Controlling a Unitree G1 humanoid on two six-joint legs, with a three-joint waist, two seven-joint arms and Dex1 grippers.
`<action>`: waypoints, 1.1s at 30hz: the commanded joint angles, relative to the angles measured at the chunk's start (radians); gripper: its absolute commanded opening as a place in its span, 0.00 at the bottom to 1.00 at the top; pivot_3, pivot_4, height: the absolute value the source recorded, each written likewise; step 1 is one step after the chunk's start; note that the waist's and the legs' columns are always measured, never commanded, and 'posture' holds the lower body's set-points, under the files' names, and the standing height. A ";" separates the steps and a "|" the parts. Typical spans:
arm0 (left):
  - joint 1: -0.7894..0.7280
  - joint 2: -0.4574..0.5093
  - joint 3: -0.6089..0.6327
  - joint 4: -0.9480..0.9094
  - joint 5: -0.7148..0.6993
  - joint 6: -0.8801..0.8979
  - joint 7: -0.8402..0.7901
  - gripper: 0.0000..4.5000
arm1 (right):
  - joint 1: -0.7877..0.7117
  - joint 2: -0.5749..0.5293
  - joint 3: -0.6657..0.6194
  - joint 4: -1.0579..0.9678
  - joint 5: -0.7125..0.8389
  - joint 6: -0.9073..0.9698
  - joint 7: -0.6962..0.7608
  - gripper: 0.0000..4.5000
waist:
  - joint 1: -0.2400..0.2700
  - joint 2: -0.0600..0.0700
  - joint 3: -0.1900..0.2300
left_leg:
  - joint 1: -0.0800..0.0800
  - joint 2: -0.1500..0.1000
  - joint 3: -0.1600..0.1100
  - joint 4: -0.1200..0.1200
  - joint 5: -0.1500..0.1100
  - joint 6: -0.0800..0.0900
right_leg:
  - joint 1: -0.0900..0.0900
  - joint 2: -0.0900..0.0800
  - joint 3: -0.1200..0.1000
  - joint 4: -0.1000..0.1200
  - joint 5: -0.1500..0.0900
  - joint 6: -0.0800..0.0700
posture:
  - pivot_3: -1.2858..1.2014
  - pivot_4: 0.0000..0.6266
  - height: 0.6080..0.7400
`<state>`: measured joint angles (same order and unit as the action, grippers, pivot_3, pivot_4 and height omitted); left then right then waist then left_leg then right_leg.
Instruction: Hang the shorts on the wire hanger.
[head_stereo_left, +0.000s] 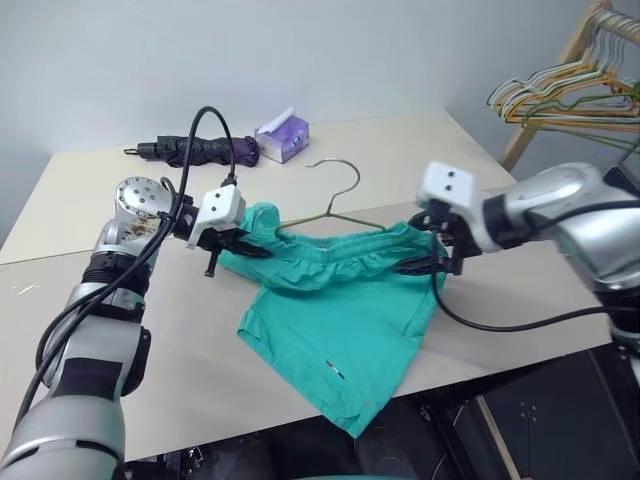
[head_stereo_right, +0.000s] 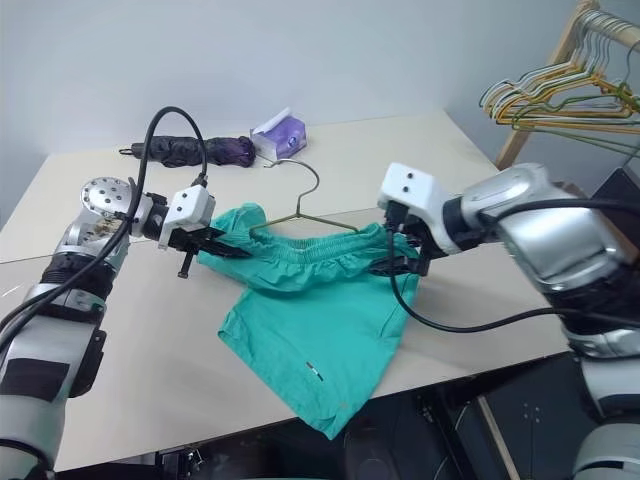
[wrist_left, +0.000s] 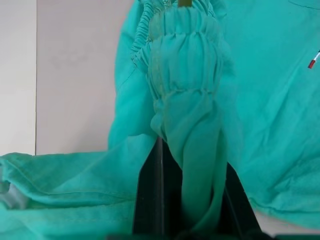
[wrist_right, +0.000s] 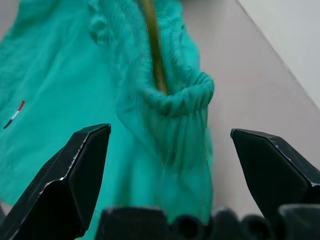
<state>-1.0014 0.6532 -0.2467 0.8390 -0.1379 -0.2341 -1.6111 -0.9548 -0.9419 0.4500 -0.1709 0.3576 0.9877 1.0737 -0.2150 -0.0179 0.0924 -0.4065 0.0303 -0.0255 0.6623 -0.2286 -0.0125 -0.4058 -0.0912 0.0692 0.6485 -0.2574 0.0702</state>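
The left gripper (wrist_left: 192, 200) pinches the gathered waistband of the teal shorts (head_stereo_left: 340, 320) while the right gripper (wrist_right: 170, 150) gapes wide just short of the right corner, so the shorts, draped mid-table over the wire hanger (head_stereo_left: 335, 205), could slide off the wire there.

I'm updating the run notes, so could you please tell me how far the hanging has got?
Done: the hanger is threaded inside the shorts' waistband, its hook sticking out above. In hand: the left gripper pinches one waistband end; the right gripper stands open at the other. Left: settling the shorts evenly.
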 joint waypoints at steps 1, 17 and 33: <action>-0.003 0.005 0.036 -0.041 -0.020 0.013 -0.003 0.00 | -0.047 0.027 0.010 0.029 -0.055 -0.001 0.000 0.87 | -0.003 0.000 0.000 | 0.000 0.000 0.000 0.000 0.000 0.000 | 0.000 0.000 0.000 0.000 0.000 0.000 | 0.45 0.05 1.00; -0.011 0.004 0.032 -0.043 -0.023 0.008 -0.003 0.00 | -0.008 0.058 -0.068 -0.028 -0.036 0.021 0.040 0.00 | -0.018 0.001 0.000 | 0.000 0.000 -0.001 0.000 0.000 0.000 | 0.000 0.000 0.000 0.001 0.000 0.000 | 0.45 0.06 1.00; -0.100 -0.063 0.241 0.030 -0.079 0.017 0.190 0.93 | 0.304 -0.021 -0.388 -0.227 0.140 0.230 -0.059 0.00 | -0.015 0.000 0.000 | 0.001 -0.001 -0.002 0.000 0.000 0.000 | 0.001 -0.001 0.000 0.001 0.000 0.000 | 0.45 0.12 1.00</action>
<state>-1.0687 0.5889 -0.0532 0.8712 -0.1875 -0.2022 -1.4774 -0.6553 -0.9491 0.1415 -0.3492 0.4613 1.1776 1.0383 -0.2301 -0.0176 0.0923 -0.4059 0.0296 -0.0273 0.6625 -0.2286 -0.0124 -0.4046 -0.0919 0.0687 0.6492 -0.2574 0.0702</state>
